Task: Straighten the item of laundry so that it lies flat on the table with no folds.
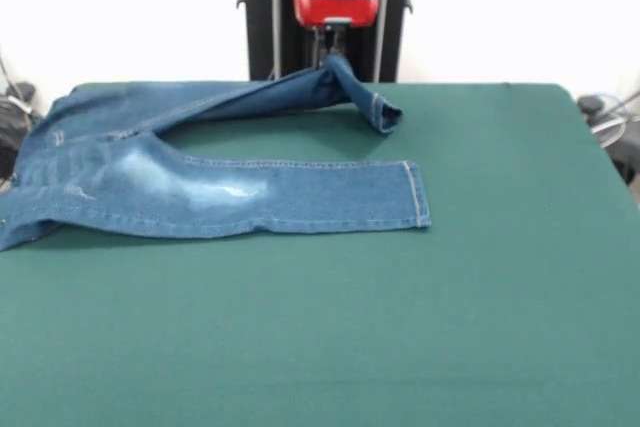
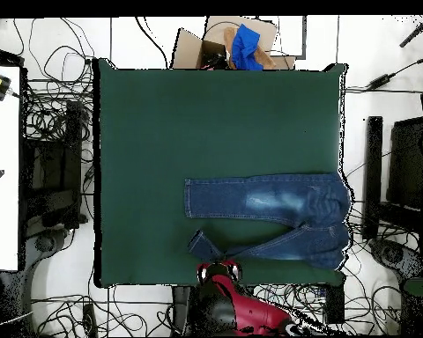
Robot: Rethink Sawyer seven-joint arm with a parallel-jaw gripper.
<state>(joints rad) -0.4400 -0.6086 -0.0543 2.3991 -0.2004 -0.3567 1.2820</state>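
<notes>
The item of laundry (image 1: 200, 182), a small pair of blue jeans with whitish faded patches, lies on the left half of the green table (image 1: 480, 277). Its near leg lies flat and straight, with the hem pointing right. The far leg is pulled up into a peak at the table's far edge, and its hem end (image 1: 385, 112) droops folded over. My gripper (image 1: 334, 55) hangs right over that peak, shut on the fabric. From overhead the jeans (image 2: 268, 198) lie toward the right, and the gripper (image 2: 217, 264) sits at the bottom edge by the raised leg (image 2: 206, 246).
The waistband end of the jeans reaches the table's left edge in the front view. Overhead, a cardboard box (image 2: 197, 48) holding blue cloth (image 2: 246, 44) stands beyond the table's top edge. Tangled cables (image 2: 56, 114) cover the floor, and a white desk (image 2: 2, 167) stands at the left.
</notes>
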